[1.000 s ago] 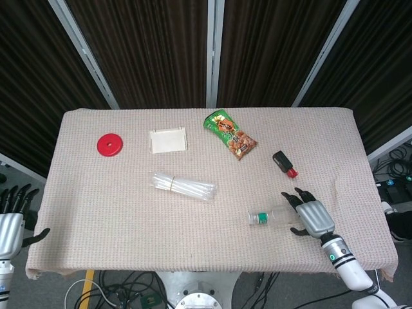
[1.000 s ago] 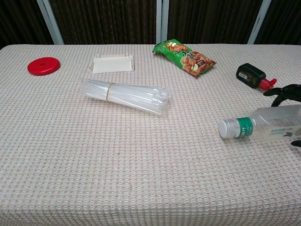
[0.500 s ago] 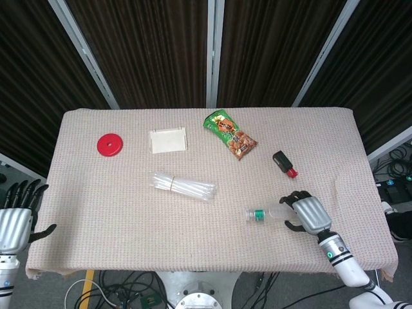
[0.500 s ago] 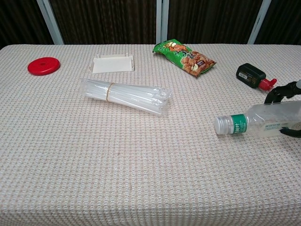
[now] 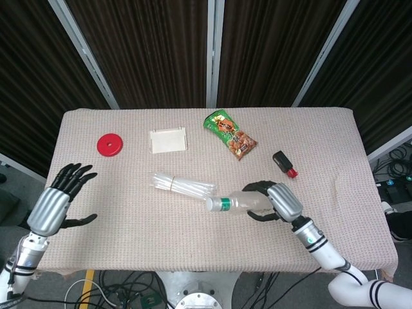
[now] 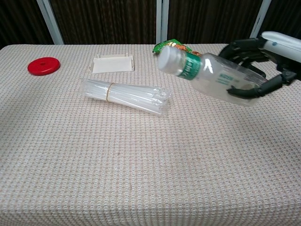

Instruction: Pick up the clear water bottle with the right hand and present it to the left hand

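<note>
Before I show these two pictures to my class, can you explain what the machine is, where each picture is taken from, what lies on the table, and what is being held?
It is a two-armed robot with human-like hands. One camera looks down from its head, the other forward from its chest. The right hand holds a clear plastic water bottle with a white cap, lifted off the cloth-covered table. The left hand moves open in over the table's left edge. On the cloth lie a red disc, a white tray, a green snack bag, a bundle of clear straws and a small black bottle.

Lab test bench: cloth-covered table [image 5: 129, 219], dark curtains [image 5: 141, 45], floor cables [image 5: 129, 293].
</note>
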